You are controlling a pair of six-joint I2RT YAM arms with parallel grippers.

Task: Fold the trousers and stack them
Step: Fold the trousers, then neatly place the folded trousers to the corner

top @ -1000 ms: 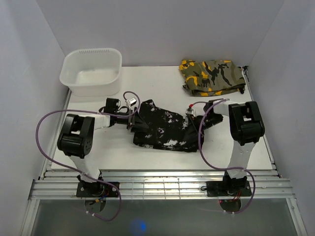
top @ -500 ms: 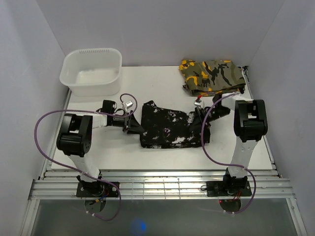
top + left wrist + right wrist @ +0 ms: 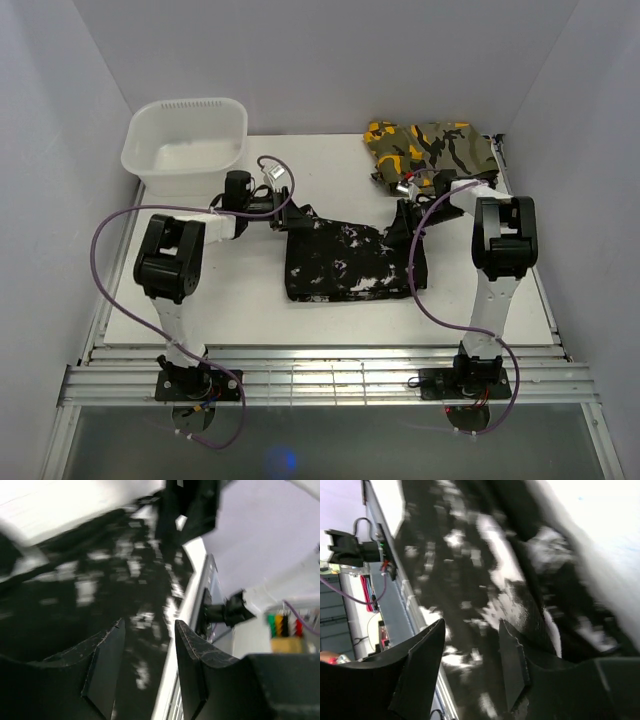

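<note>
Both grippers have moved up from the sides of the trousers [image 3: 345, 262] to their far corners, and the bundle, skewed a second ago, now lies as a squarer folded slab on the table [image 3: 230, 310] between the two arms.

Left of the left gripper [image 3: 283, 213], beyond its elbow, a white plastic tub [image 3: 180, 178] stands upright with nothing visible in it. The left gripper sits at the trousers' far-left corner. Its fingers [image 3: 102, 670] stand parted in the wrist view, with nothing pinched between them. Black, white-splotched cloth spreads out past the fingertips.

The right gripper [image 3: 403, 215] sits at the far-right corner of the trousers. Its fingers [image 3: 420, 670] are also apart, and blurred fabric fills the gap between them. Whether the pads touch the cloth cannot be told. Just beyond this gripper, toward the back corner of the table, lies a folded olive camouflage garment [image 3: 430, 150] with orange and black patches, apart from the trousers.

Only the overhead camera shows the tub, the camouflage garment and the trousers' whole outline. The wrist cameras, both smeared by motion, show the finger gaps that the overhead view cannot resolve. The left one also shows a row of coloured plugs [image 3: 285, 625] past the table edge.
</note>
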